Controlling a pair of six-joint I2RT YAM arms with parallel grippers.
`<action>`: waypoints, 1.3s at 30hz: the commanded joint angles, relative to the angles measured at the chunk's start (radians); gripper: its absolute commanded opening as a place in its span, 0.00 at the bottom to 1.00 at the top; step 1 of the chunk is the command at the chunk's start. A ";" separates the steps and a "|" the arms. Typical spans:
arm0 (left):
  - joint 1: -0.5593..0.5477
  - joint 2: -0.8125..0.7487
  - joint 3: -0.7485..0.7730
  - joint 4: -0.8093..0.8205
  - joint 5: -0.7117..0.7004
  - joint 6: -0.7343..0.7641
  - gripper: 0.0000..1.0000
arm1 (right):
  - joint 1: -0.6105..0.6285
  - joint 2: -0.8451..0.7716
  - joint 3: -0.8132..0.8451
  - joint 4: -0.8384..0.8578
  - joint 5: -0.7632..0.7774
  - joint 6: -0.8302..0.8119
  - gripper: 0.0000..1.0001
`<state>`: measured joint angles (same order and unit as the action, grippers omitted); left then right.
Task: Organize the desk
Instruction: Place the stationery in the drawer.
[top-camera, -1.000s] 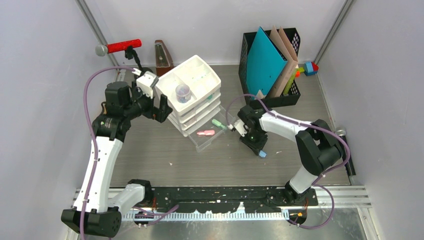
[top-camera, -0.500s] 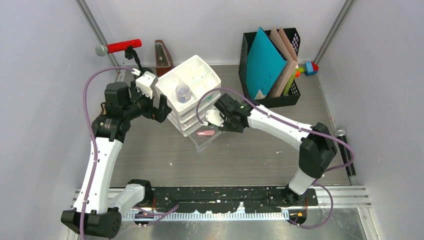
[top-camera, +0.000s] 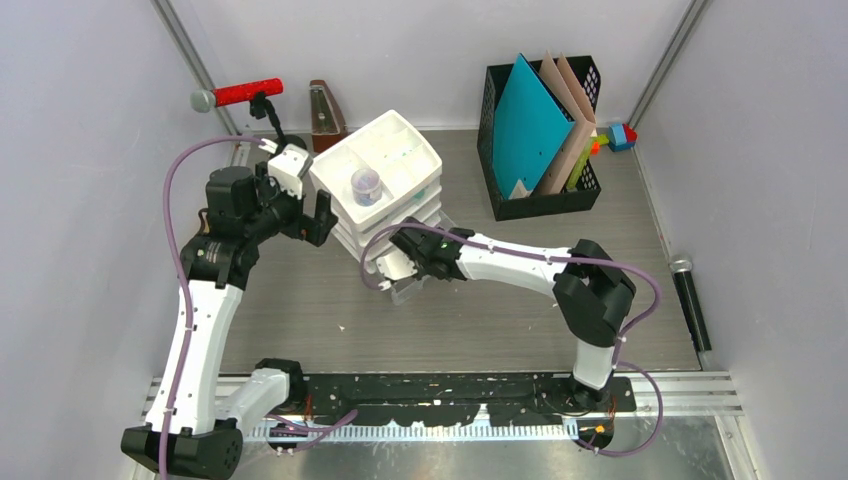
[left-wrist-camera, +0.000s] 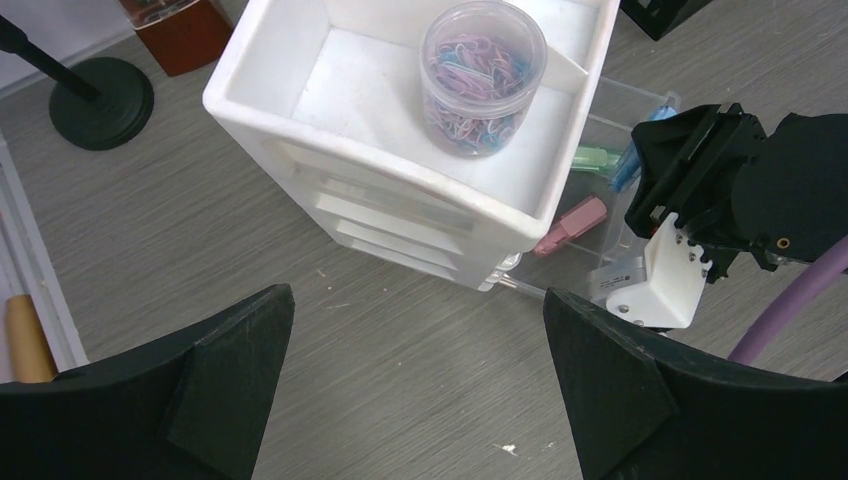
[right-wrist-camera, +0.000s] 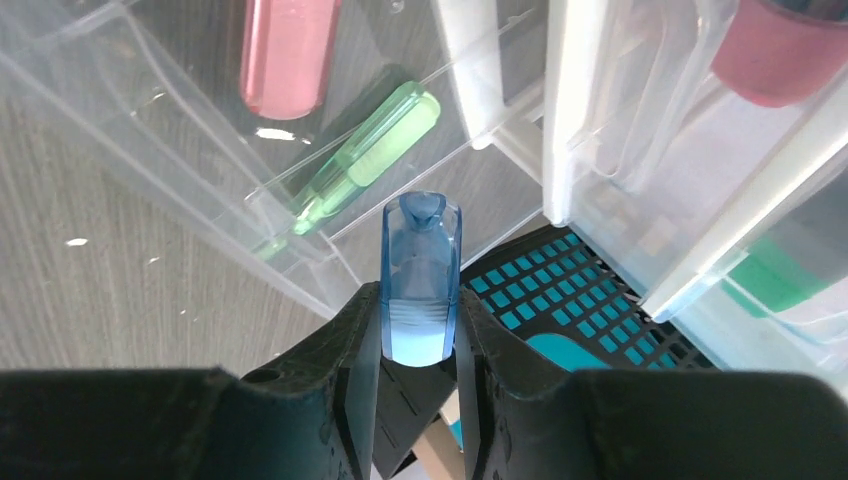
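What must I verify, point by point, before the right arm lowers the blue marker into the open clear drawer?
1. Grip: the right end effector is shut on the blue marker, which sits straight between the fingers. Ok.
2. The clear drawer is pulled out. Ok.
3. Room inside: the pink marker and green marker lie in it, with bare floor beside them. Ok.
4. The marker is fully over the drawer, not over its side wall. Cannot tell.
5. The left end effector is open, empty and away from the drawer. Ok.
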<state>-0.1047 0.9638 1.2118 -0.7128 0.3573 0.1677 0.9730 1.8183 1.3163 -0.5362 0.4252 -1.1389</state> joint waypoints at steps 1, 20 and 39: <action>0.003 -0.017 0.035 0.007 -0.014 0.020 1.00 | 0.009 0.016 -0.001 0.110 0.073 -0.079 0.27; 0.003 -0.018 0.029 0.012 -0.004 0.020 1.00 | 0.008 -0.109 0.005 0.031 0.071 0.156 0.71; 0.003 0.033 0.018 0.107 0.018 -0.023 1.00 | -0.218 -0.368 -0.193 -0.168 -0.499 0.536 0.62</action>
<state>-0.1043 0.9779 1.2114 -0.6804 0.3531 0.1627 0.7490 1.4990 1.1683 -0.6598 0.0853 -0.6426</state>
